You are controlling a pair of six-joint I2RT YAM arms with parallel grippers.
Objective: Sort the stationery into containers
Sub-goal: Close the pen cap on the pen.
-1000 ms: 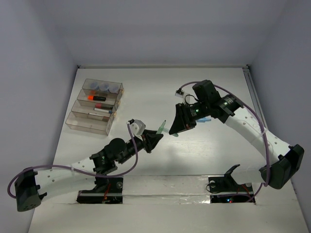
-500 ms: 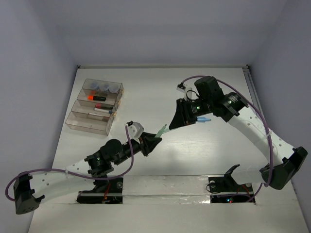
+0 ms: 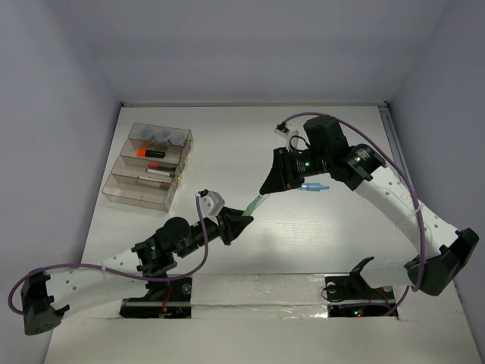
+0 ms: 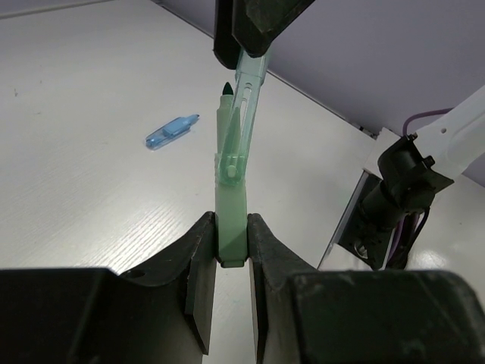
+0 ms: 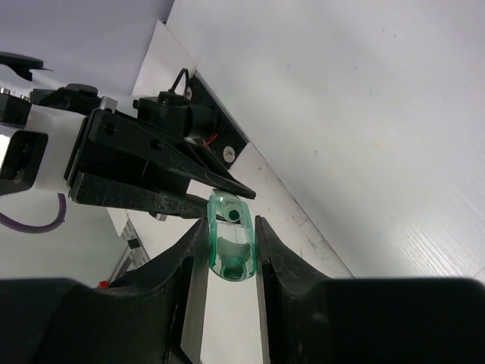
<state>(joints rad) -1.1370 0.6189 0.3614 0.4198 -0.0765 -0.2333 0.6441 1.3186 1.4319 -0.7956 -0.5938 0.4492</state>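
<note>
Two grippers meet near the middle of the table (image 3: 318, 235), and we take the scene from the left; far off at ten o'clock from the left gripper (image 3: 247, 220) stands the cluster of clear bins (image 3: 129, 199), well apart from both arms; its farthest row holds three round grey-blue pots (image 3: 159, 136), the next an orange highlighter (image 3: 142, 152), the third a thin white pen (image 3: 159, 172).

The left gripper is clenched on the pale green marker (image 4: 229, 182); in its wrist view we see both fingers pressed flat against the lower barrel, the marker jutting straight out past the fingertips with its dark tip bare; from above, the marker points toward two o'clock, straight at the right gripper (image 3: 265, 188).

The right gripper is clamped on the translucent green cap (image 5: 229, 246), pinched between its two fingers; the cap sits off the tip and slants alongside the upper barrel, though we cannot tell whether the two touch.

At three o'clock from the right gripper a short light blue marker piece (image 3: 311, 186) lies flat on the table, just beside the wrist and gripped by nothing.
</note>
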